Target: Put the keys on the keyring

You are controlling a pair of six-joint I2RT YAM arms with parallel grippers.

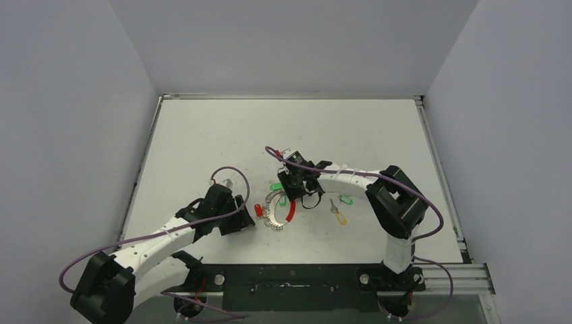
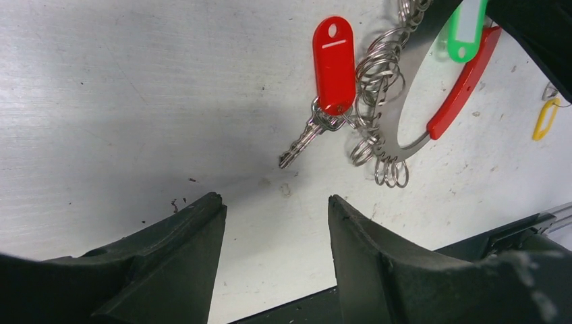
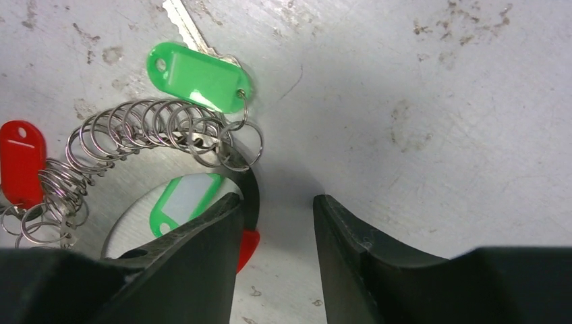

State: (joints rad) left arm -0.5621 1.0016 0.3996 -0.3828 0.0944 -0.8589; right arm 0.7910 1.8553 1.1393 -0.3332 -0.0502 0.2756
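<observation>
- The left gripper (image 1: pixel 245 219) sits low over the table (image 1: pixel 202 135), left of centre in the lower half of the top view. In the left wrist view its two dark fingers (image 2: pixel 168 263) stand apart at the bottom of the frame. Only bare table shows between them, and they hold nothing.
- Just beyond those fingers, in the upper middle of the left wrist view, lies the red-tagged key (image 2: pixel 334 64). Its silver blade points to the lower left. Its small ring touches the keyring's loose rings; I cannot tell whether it is threaded on.
- The keyring (image 1: pixel 278 210) lies flat at the centre of the top view, between the two grippers. It is a silvery band strung with many small wire rings along its left side, with a red curved segment (image 2: pixel 465 84) on its right side.
- The yellow-tagged key (image 1: pixel 339 216) lies alone to the right of the keyring, well apart from it. A lone green tag (image 1: pixel 346 200) lies just beyond that key.
- The right gripper (image 1: pixel 295 191) hangs over the far right part of the keyring. In the right wrist view its fingers (image 3: pixel 364 256) are parted, with bare table in the gap. The finger at the left of the frame covers part of the keyring's band, and I cannot tell whether it touches it.
- A second green tag (image 3: pixel 182 202) lies inside the keyring's loop, partly hidden by that finger.
- Farthest, the green-tagged key (image 3: pixel 199 74) lies outside the loop in the upper left of the right wrist view. Its small ring meets the string of rings.
</observation>
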